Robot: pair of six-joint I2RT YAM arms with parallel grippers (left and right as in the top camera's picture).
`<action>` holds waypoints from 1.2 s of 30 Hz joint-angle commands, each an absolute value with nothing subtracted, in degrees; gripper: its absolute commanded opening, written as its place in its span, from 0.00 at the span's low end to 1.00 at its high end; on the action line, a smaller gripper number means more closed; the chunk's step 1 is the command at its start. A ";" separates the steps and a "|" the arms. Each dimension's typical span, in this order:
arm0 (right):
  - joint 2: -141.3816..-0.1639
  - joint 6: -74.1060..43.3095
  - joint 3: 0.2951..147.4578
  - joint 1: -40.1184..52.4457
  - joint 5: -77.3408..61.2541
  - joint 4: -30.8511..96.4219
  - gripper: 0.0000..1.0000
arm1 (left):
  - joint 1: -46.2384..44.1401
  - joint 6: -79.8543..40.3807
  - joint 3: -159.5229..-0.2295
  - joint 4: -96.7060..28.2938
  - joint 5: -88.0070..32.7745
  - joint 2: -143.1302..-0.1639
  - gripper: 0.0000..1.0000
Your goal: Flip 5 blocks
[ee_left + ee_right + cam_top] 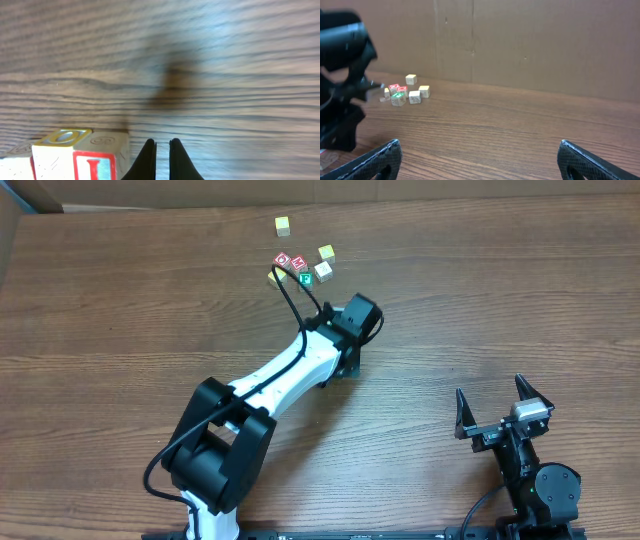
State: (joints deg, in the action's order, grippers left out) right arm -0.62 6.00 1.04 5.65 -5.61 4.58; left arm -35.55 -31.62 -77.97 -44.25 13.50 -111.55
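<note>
A cluster of small blocks [305, 268] lies at the far middle of the table; one has a green letter [305, 278], two have red tops, others are pale or yellow. The right wrist view shows the same cluster [402, 92] far off to the left. My left gripper [344, 364] points down at the table just this side of the cluster. In its wrist view its fingers [162, 152] are shut with nothing between them. A block with a red "I" [95, 167] stands just left of them, in a row with other blocks. My right gripper [491, 392] is open and empty near the front right [480, 150].
One yellow-topped cube [283, 225] lies alone beyond the cluster. A cardboard wall [530, 40] stands behind the table's far edge. The left arm [280, 375] stretches diagonally across the table's middle.
</note>
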 commanded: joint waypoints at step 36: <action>-0.23 6.02 0.45 5.39 -5.65 4.36 1.00 | -22.72 -32.10 -65.73 -56.88 7.46 -105.19 0.05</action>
